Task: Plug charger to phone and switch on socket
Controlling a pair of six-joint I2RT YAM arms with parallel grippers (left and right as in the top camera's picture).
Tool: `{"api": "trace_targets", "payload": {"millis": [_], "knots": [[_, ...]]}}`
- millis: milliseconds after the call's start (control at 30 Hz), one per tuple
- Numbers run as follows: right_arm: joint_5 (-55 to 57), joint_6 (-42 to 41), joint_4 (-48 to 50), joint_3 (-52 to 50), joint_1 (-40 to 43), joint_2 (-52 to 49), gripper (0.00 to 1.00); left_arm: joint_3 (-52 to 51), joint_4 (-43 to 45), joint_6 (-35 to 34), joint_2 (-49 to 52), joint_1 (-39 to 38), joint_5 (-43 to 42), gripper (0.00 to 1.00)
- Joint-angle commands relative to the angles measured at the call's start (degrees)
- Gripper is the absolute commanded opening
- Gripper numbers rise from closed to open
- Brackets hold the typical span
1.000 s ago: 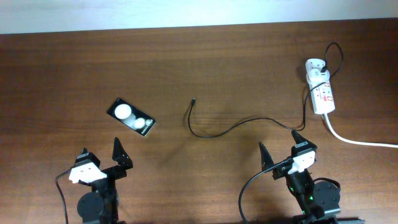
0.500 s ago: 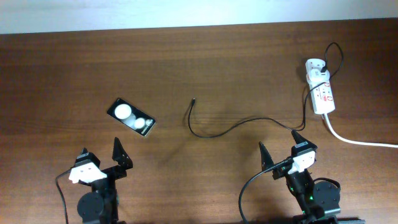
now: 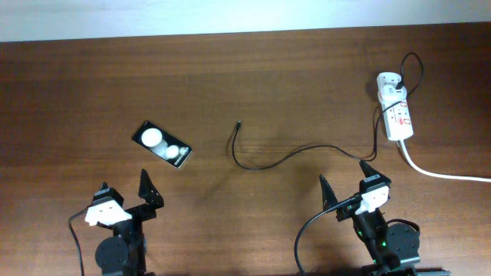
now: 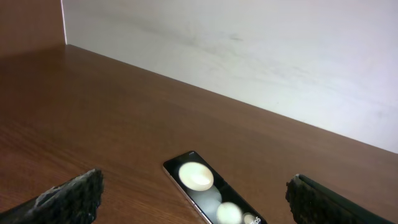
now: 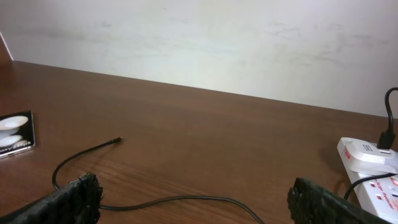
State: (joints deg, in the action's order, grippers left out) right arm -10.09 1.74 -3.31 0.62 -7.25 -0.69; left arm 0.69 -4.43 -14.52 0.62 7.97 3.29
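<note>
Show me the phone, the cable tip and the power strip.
phone [image 3: 162, 143], overhead view, middle of its face
cable tip [image 3: 239, 122], overhead view, the free plug end
power strip [image 3: 399, 119], overhead view, its white body

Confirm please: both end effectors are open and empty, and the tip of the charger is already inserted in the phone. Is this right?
Not quite. The tip of the charger lies free on the table, apart from the phone, as the overhead view shows. The left end effector and right end effector are indeed open and empty.
</note>
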Motion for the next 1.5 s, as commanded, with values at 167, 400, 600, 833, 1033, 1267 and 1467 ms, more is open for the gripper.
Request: {"api": "trace_targets", "payload": {"millis": [167, 400, 600, 833, 1033, 1267, 1467], "knots": [[0.5, -0.3, -0.4, -0.3, -0.2, 0.5, 0.99, -0.2, -0.2, 0.7, -0.3, 0.3, 0.6, 0.99], [0.5, -0.3, -0.4, -0.3, -0.2, 0.5, 0.99, -0.2, -0.2, 0.7, -0.3, 0.3, -0.1, 0.99], [0.5, -0.3, -0.4, -0.3, -0.2, 0.5, 0.99, 0.2, 0.6, 0.7, -0.2, 0.3, -18.1, 0.99], [0.5, -0.3, -0.4, -0.3, -0.2, 0.5, 0.99, 14.0, -3.3, -0.1, 10.9, 0.3, -19.0, 0.99], [0.5, -0.3, -0.4, -0.3, -0.2, 0.5, 0.99, 33.2, -11.0, 0.9, 32.0, 0.3, -19.0, 0.99], [0.5, -0.3, -0.4, -0.3, -0.2, 0.5, 0.99, 55.5, -23.5, 2.3, 51.1, 0.3, -17.0, 0.99], [0.5, -0.3, -0.4, -0.3, -0.2, 0.5, 0.99, 63.2, -31.8, 3.5, 56.6, 0.3, -17.0, 0.99]]}}
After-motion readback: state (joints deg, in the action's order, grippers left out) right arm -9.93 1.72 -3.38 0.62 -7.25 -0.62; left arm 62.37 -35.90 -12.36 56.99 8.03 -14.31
